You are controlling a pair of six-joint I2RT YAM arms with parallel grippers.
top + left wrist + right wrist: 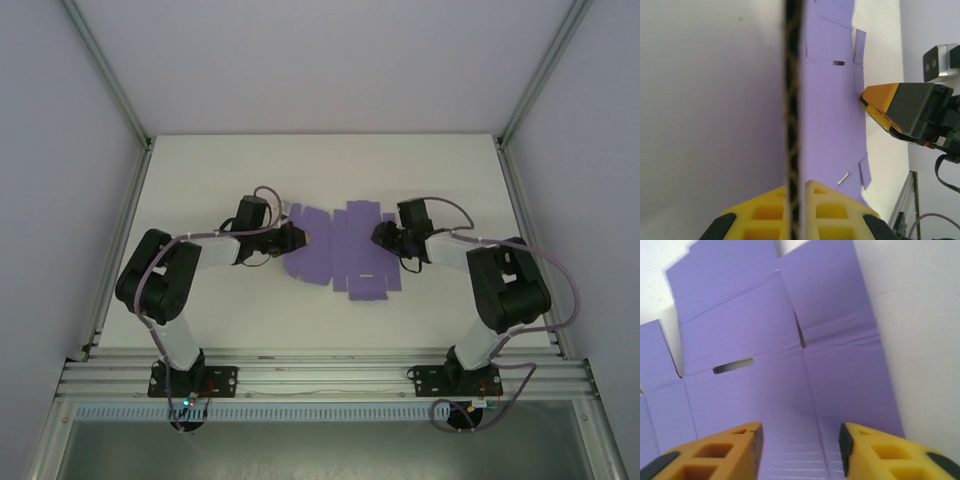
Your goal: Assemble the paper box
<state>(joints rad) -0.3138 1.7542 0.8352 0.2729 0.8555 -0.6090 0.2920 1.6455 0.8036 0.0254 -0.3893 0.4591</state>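
Left gripper: yellow fingers closed tight on the left edge of the paper box, with the card seen edge-on between them. That edge is lifted slightly.

The box is an unfolded die-cut sheet, slits and flaps showing, lying mid-table between the arms.

Right gripper: jaws parted, nothing held, poised over the sheet's opposite side.

Step in hand, as I read it: the first fold, barely begun. The next move likely calls for the right gripper to pin its side while the left turns its flap along the crease, gently.
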